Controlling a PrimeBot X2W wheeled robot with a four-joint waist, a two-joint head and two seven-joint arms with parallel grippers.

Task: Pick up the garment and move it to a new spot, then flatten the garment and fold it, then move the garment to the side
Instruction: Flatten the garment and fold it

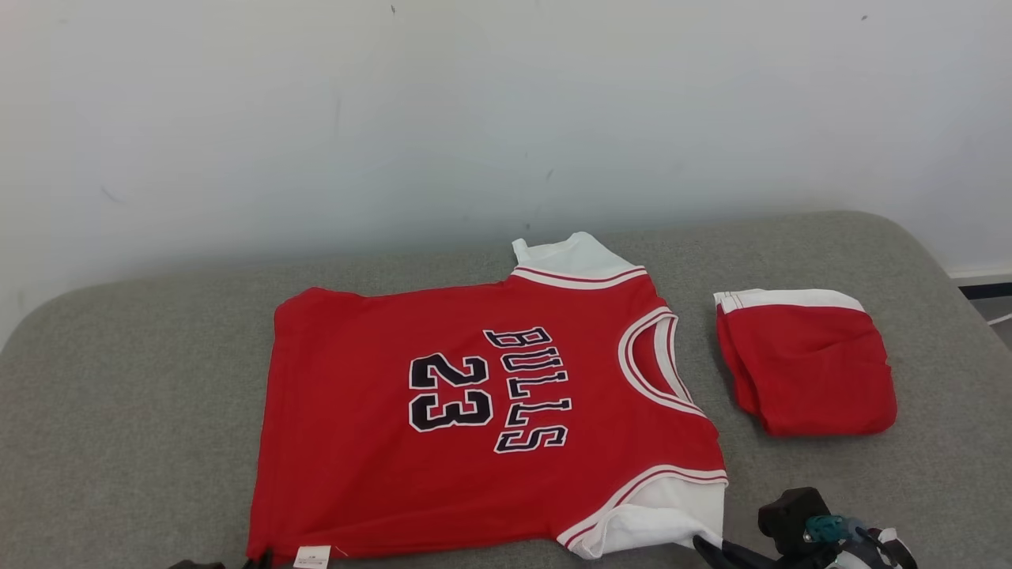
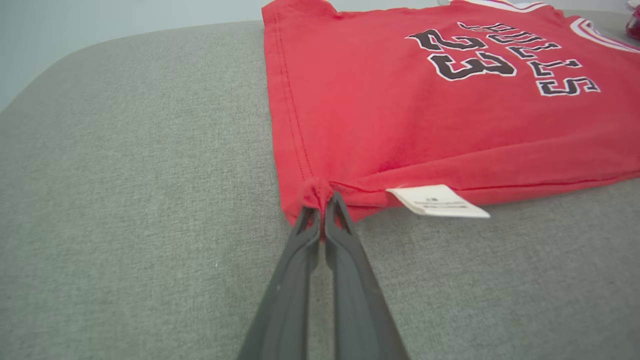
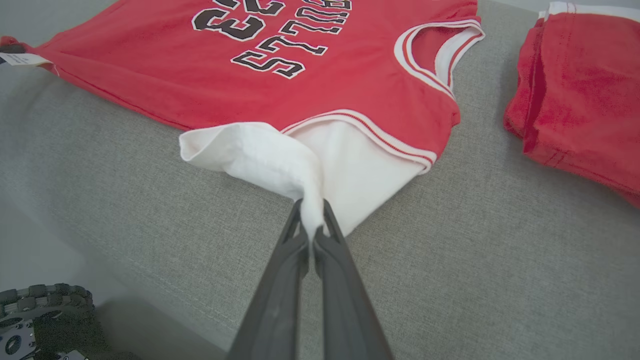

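The jersey (image 1: 474,411), lettered "BULLS 23", lay flat on the grey cushion (image 1: 118,411). The left gripper (image 2: 322,202) pinched its hem corner beside the white label (image 2: 437,201); the right gripper (image 3: 312,220) pinched its white sleeve (image 3: 260,155).

Left tool (image 2: 322,200): two long matte dark-grey fingers (image 2: 292,290), wide at bottom centre of frame, tapering to slim tips. Each tip has a narrow triangular cut-out.

Right tool (image 3: 312,212): same build, same dark grey, smooth flat faces.

Head view, lower right: black blocky housing (image 1: 791,510) with rounded corners. Small teal fitting (image 1: 826,528) sits beside it, with pale grey-white shell pieces (image 1: 889,545) at the frame edge.

Right wrist view, lower left corner: black segmented band (image 3: 47,296) of ribbed links above a grey metal plate (image 3: 12,342) with round holes.
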